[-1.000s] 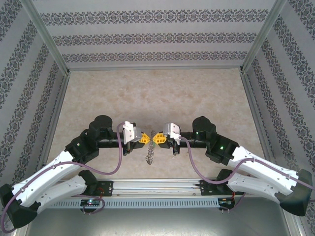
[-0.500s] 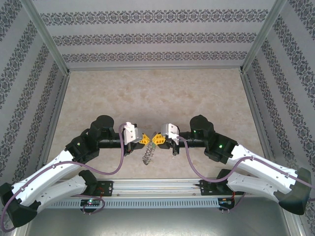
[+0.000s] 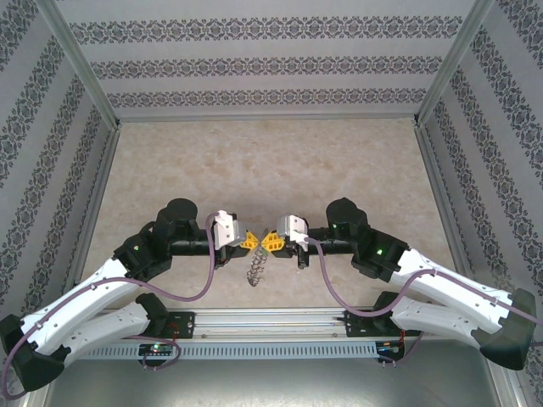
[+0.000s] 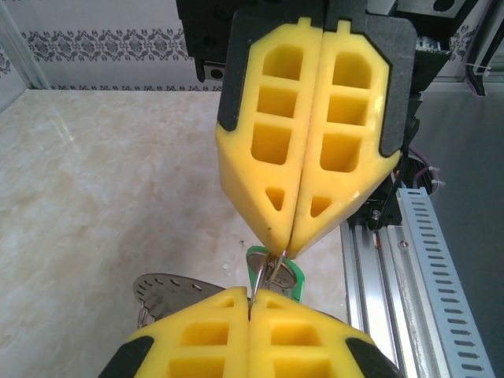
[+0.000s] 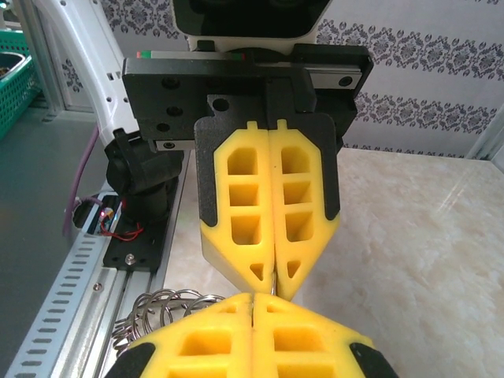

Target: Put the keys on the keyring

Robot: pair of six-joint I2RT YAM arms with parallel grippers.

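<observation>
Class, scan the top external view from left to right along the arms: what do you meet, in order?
Left arm's white link → left end effector → right end effector → right arm's white link.

Two pincers (image 3: 254,240) (image 3: 269,240), one keyring (image 3: 255,270), one green key (image 4: 296,282)

A tiny key (image 4: 277,273) with a bright green head sat right at the tip of my right pincer, its head half hidden behind that tip. The keyring (image 3: 256,270), thin dark metal with a jagged silvery rim, was just beside the same tip, edge-on from above like a wiry coil.
</observation>
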